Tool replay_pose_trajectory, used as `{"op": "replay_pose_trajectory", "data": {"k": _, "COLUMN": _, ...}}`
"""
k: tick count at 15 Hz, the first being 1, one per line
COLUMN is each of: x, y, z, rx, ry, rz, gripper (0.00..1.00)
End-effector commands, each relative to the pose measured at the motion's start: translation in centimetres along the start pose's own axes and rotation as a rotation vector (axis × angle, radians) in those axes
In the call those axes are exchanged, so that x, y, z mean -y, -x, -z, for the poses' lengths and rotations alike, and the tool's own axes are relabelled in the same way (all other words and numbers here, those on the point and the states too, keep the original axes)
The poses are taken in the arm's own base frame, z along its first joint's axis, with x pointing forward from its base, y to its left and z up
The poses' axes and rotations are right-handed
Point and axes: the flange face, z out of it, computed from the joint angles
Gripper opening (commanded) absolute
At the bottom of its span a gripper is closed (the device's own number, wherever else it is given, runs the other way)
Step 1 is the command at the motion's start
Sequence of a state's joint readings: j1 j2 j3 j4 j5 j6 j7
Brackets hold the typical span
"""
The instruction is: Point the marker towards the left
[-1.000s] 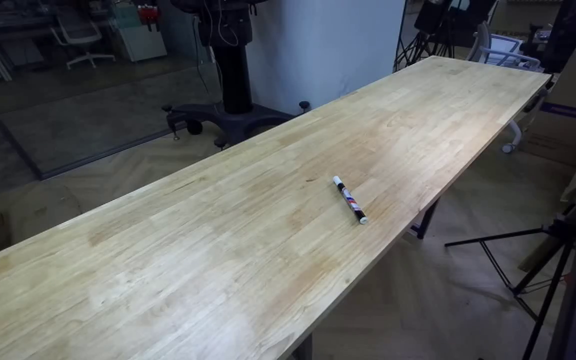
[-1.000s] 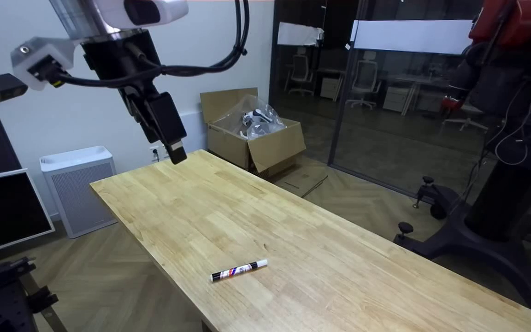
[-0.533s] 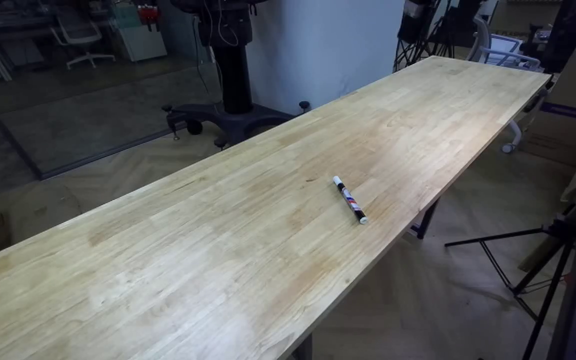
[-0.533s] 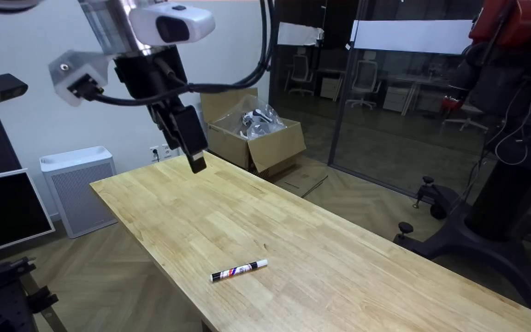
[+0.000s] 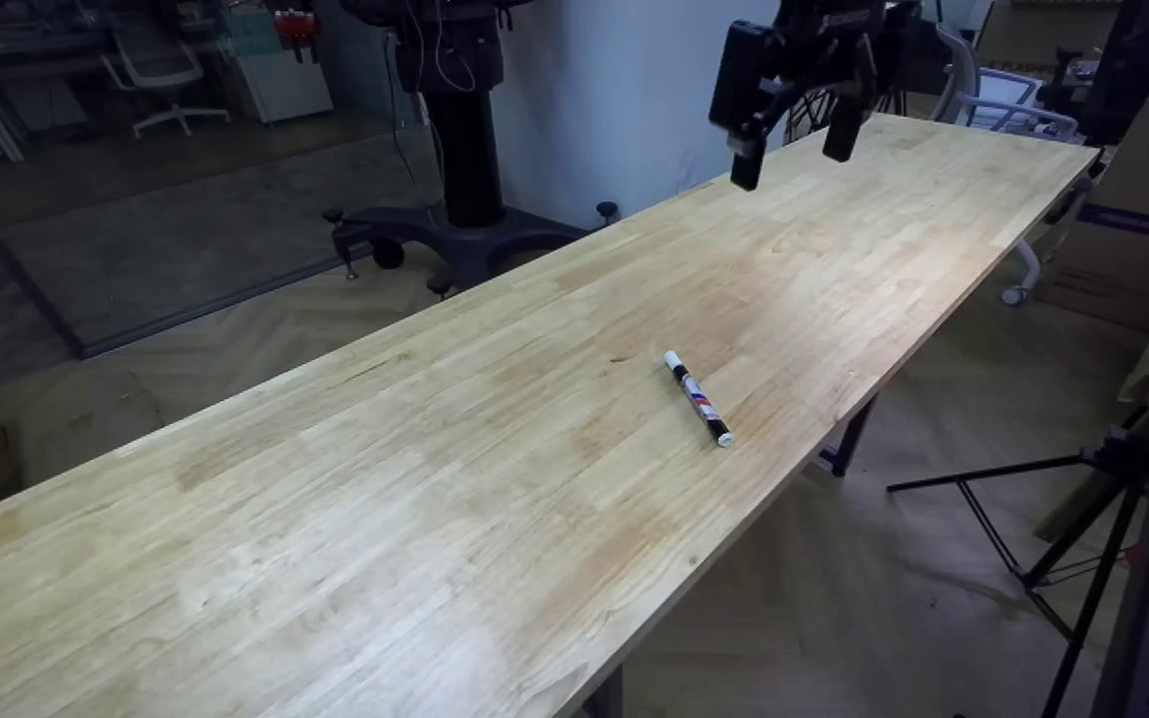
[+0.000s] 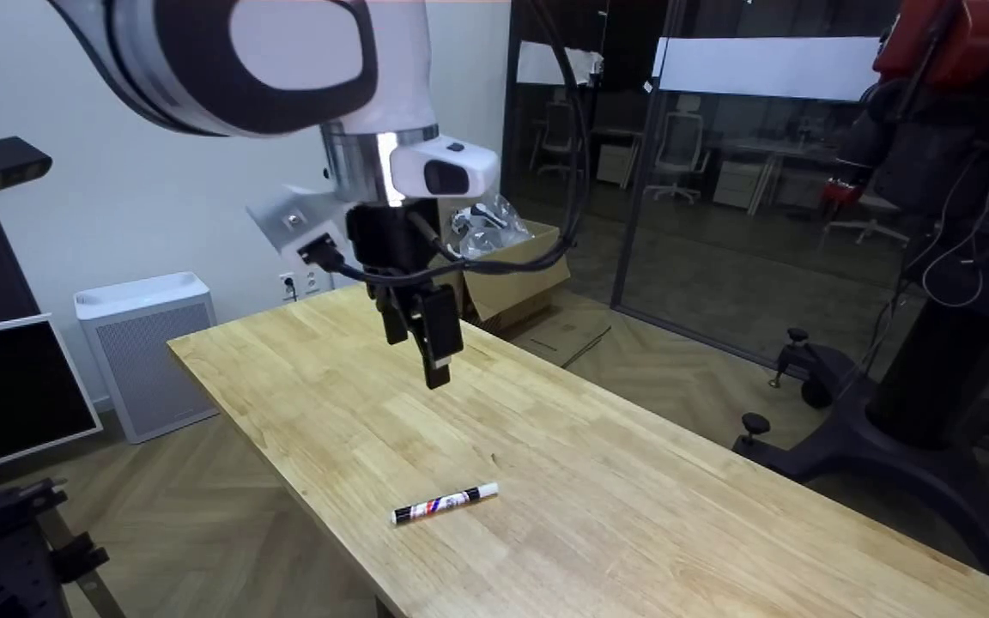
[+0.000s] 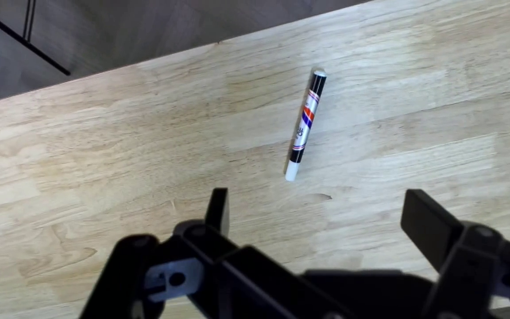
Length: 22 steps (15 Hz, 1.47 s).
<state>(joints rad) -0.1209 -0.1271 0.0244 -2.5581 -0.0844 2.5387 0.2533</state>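
end effector point(image 5: 792, 170) lower & closer vs prev frame, jaws apart; marker point(image 7: 305, 124) flat on worktop point(image 7: 126, 146), ahead of it in wrist view, white end nearest, long axis approx perp. to jaw span.

Marker point(image 6: 445, 504) on table point(image 6: 632, 498), hand point(image 5: 794, 166) above table

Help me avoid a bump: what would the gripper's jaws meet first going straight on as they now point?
Probably the tabletop near the marker; with depth unclear, the open jaws might touch the marker itself first.
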Motion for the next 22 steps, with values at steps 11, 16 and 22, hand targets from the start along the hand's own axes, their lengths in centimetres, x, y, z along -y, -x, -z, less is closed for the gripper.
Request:
{"op": "replay_pose_trajectory", "data": {"k": 11, "x": 3.6, "y": -1.9, "z": -12.2, "rx": 0.070, "ry": -0.058, "rz": -0.260, "gripper": 1.00}}
{"op": "replay_pose_trajectory", "data": {"k": 16, "x": 3.3, "y": -1.3, "z": -12.8, "rx": 0.100, "ry": -0.057, "rz": -0.225, "gripper": 1.00}}
{"op": "replay_pose_trajectory", "data": {"k": 22, "x": 2.1, "y": -2.3, "z": -15.2, "rx": 0.126, "ry": -0.043, "rz": -0.238, "gripper": 1.00}}
